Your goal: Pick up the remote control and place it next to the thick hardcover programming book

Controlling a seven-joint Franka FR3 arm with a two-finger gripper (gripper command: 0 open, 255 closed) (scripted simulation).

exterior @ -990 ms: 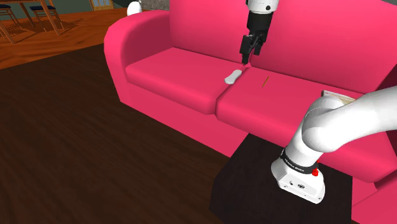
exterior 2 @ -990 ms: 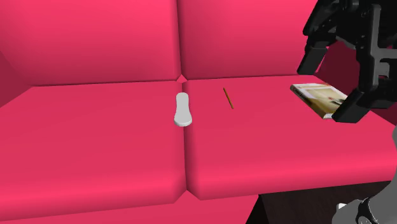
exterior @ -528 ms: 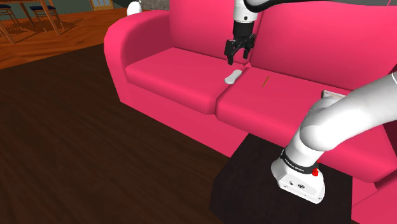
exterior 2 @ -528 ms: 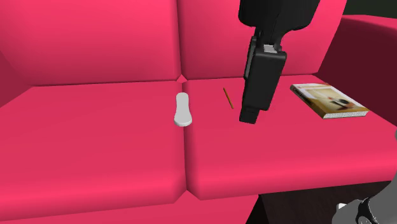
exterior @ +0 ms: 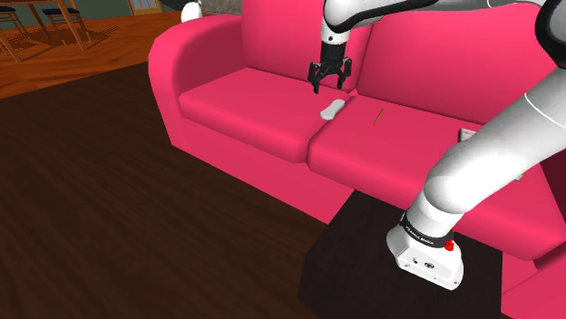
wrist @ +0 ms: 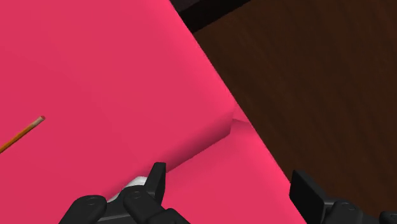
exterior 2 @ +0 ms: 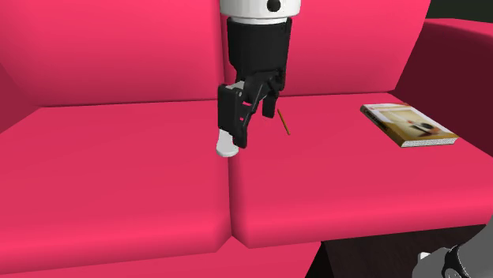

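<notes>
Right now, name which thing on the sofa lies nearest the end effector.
The white remote at the cushion seam, just below the open end effector; the pencil and book lie farther off.

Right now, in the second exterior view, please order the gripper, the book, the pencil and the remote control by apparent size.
1. gripper, though it is nearer the camera.
2. book.
Unsure: pencil and remote control, since the gripper hides most of the remote control.
</notes>
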